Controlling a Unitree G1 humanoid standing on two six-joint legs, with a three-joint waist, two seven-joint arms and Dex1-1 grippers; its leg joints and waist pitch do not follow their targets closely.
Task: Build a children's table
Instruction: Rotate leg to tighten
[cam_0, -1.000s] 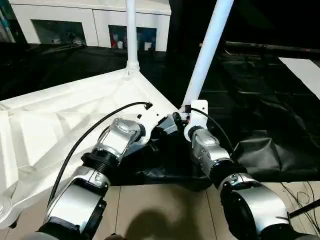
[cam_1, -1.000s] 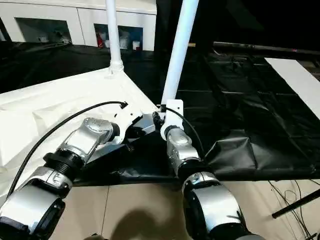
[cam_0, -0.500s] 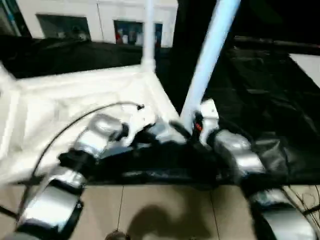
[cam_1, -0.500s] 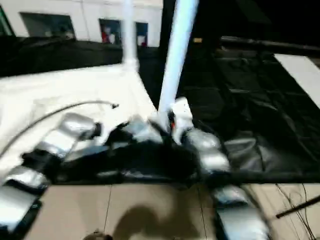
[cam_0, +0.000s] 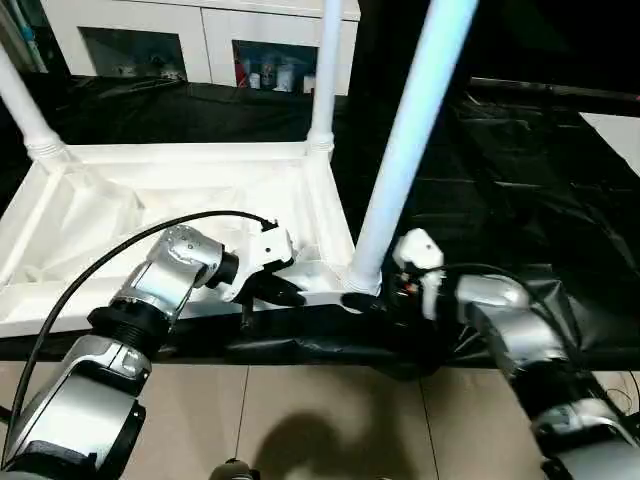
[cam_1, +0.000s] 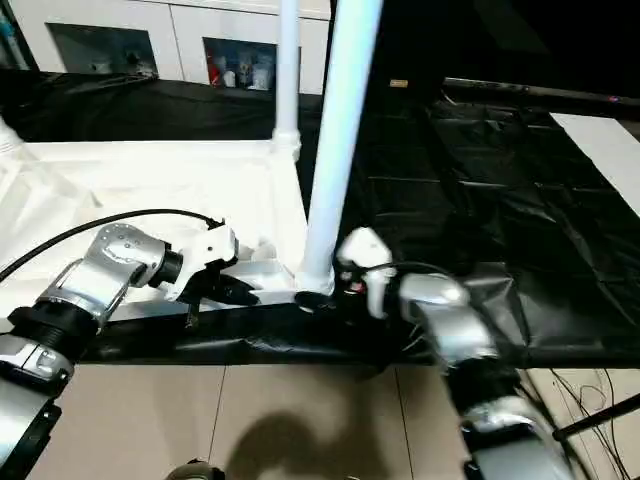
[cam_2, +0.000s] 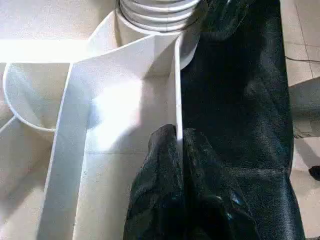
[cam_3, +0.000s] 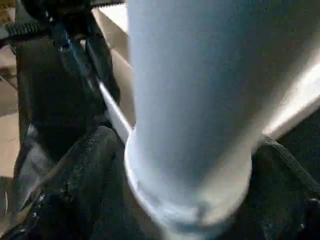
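Note:
The children's table lies upside down: its white tabletop (cam_0: 180, 190) shows the ribbed underside. Three white tube legs stand upright in corner sockets: far left (cam_0: 20, 105), far right (cam_0: 327, 70) and near right (cam_0: 410, 140). My left gripper (cam_0: 283, 293) is shut on the tabletop's thin near rim (cam_2: 176, 75), a little way from the near-right socket (cam_2: 155, 12). My right gripper (cam_0: 368, 298) reaches in from the right. It stands open, with one black finger (cam_3: 85, 170) on each side of the near-right leg's base (cam_3: 190, 125).
The tabletop rests on the black-sheeted worktable (cam_0: 520, 180), whose front edge runs just under my grippers, with tiled floor (cam_0: 330, 420) below. A flat white board (cam_0: 615, 130) lies at the far right. White cabinets (cam_0: 200, 40) stand behind. A black cable (cam_0: 120, 250) loops over my left forearm.
The tabletop has turned, so it now looks squarer to me. My right forearm now comes in from the right side. My left gripper keeps its pinch on the rim.

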